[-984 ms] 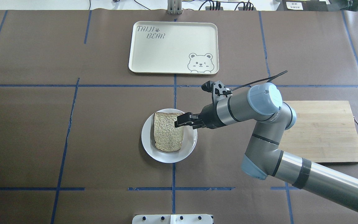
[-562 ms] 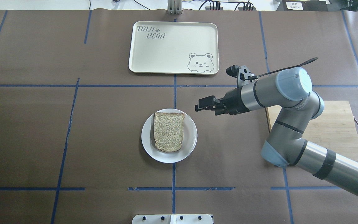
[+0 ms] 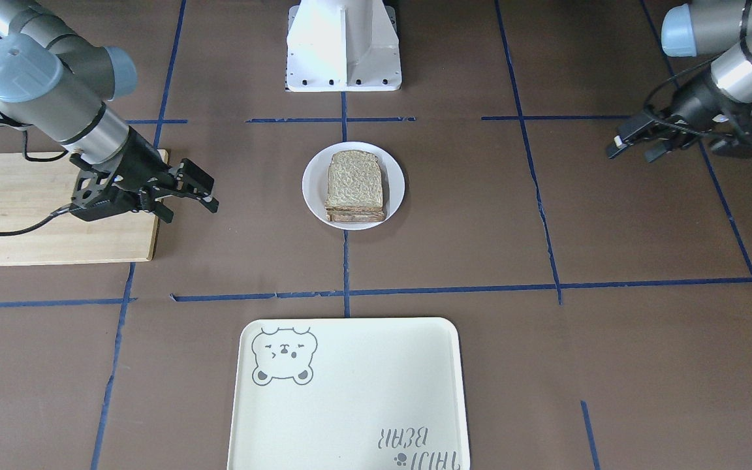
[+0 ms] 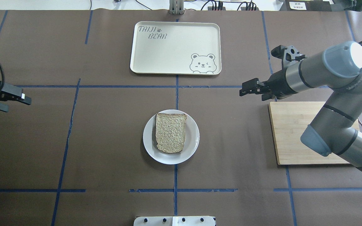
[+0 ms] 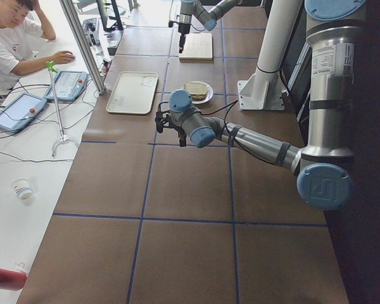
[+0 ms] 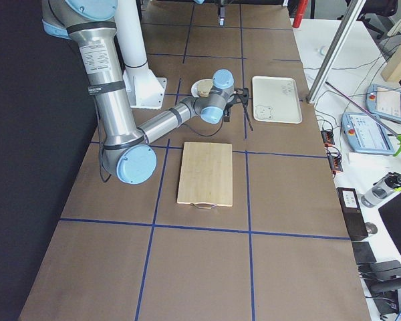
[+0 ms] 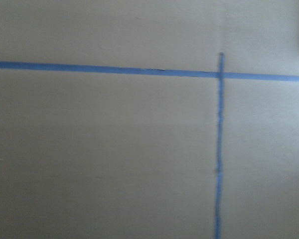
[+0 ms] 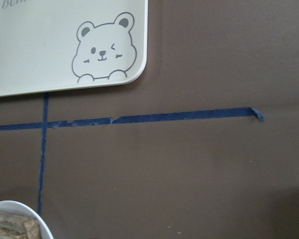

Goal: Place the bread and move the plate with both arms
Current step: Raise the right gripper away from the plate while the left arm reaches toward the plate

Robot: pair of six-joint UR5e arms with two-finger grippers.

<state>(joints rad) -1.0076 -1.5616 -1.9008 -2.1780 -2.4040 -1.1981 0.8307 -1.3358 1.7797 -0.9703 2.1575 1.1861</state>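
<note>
the light-brown speckled stack of wholemeal bread slices (image 4: 170,132) lies flat on the small round white plate (image 4: 192,142) mid-table. the black right gripper (image 4: 247,90), near the pale wooden board (image 4: 297,138), and the black left gripper (image 4: 13,100) both hang well apart from it, fingers spread, holding nothing.

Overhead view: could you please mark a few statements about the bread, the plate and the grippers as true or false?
The bread lies on the plate. True.
The right gripper holds the bread. False: it is open and empty, off to the plate's side.
The plate sits on the tray. False: it rests on the table, apart from the tray.
The left gripper is far from the plate. True.
</note>
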